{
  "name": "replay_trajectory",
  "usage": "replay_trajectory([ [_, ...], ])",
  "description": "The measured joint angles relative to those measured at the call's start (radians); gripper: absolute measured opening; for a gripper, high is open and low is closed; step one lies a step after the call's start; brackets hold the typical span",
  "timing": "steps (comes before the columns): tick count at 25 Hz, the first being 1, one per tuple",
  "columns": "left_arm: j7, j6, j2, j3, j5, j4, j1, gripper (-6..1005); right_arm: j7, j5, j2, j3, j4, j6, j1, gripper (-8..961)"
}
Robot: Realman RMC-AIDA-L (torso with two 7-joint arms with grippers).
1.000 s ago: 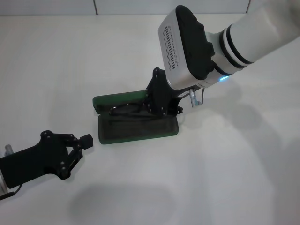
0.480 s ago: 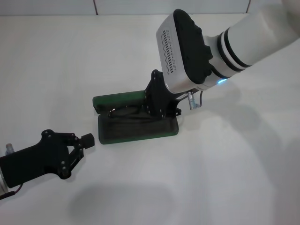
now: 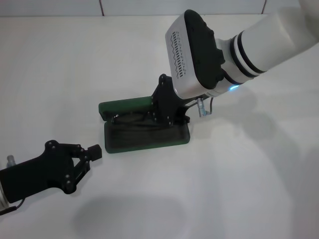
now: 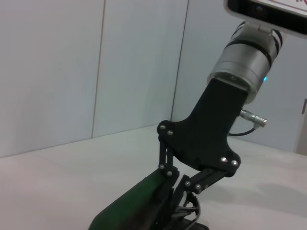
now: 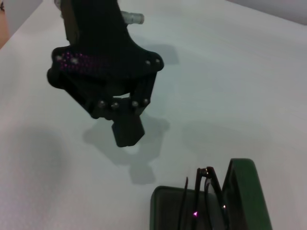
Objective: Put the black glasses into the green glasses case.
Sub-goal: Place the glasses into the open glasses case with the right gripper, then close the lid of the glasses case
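1. The right end effector is down at the open green glasses case, its black linkage low over the hinge side. Its tips are in among the frame and the lid, and it is clamped on the glasses.
2. The black glasses are held by the right end effector just over the case's lower tray, close against the raised lid, with the thin temple arms showing dark over the lining. In the right wrist view the glasses show as slim rods standing up over the tray next to the green lid, so they seem not fully settled flat.
3. The left end effector hovers just off the case's left end, toward the near left part of the white counter, with its fingers together and holding nothing.
4. The case sits around the middle of the counter.
5. I'd judge the glasses light, springy and easy to bend or scratch; the sound place to hold is the bridge or the front frame, not the lenses or temple arms. The case looks stiff and likely to slide if pushed.
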Motion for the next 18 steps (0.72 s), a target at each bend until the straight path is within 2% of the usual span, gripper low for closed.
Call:
replay_trajectory([
  [14, 0.003, 0.002, -0.001, 0.000, 0.001, 0.000, 0.001, -1, 0.006, 0.003, 0.000, -0.028, -0.012, 0.010, -0.004, 103],
  [18, 0.003, 0.002, -0.001, 0.000, 0.007, 0.000, 0.000, -1, 0.013, 0.003, 0.000, -0.037, -0.012, 0.008, -0.003, 138],
])
